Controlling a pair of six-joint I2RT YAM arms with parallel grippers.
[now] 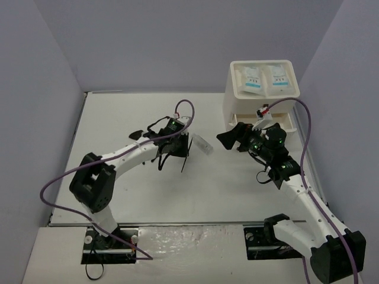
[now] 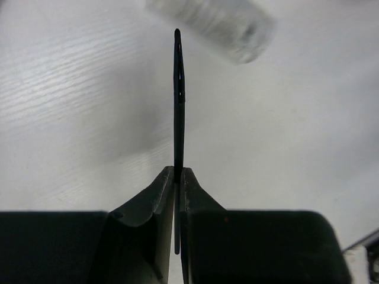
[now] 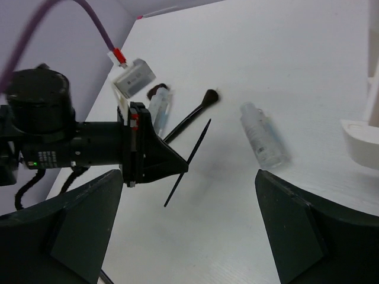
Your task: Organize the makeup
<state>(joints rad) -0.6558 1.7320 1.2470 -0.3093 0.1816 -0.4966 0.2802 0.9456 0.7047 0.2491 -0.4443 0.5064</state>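
Note:
My left gripper (image 1: 185,145) is shut on a thin black brush (image 1: 185,157) and holds it off the table; the left wrist view shows the brush (image 2: 179,100) pinched between the jaws (image 2: 179,173). A clear vial (image 1: 202,144) lies just right of it and also shows in the left wrist view (image 2: 219,21). My right gripper (image 1: 231,135) is open and empty, facing the left gripper (image 3: 148,157) and its brush (image 3: 188,163). A vial (image 3: 263,139), a bristle brush (image 3: 192,115) and a second vial (image 3: 160,106) lie on the table. Two white sachets (image 1: 251,78) (image 1: 277,77) lie on top of the drawer box.
The white drawer box (image 1: 231,97) stands at the back right, with a drawer (image 1: 284,121) pulled out behind my right gripper; its edge shows in the right wrist view (image 3: 361,142). A dark brush head (image 1: 137,134) lies left of the left gripper. Purple walls enclose the table.

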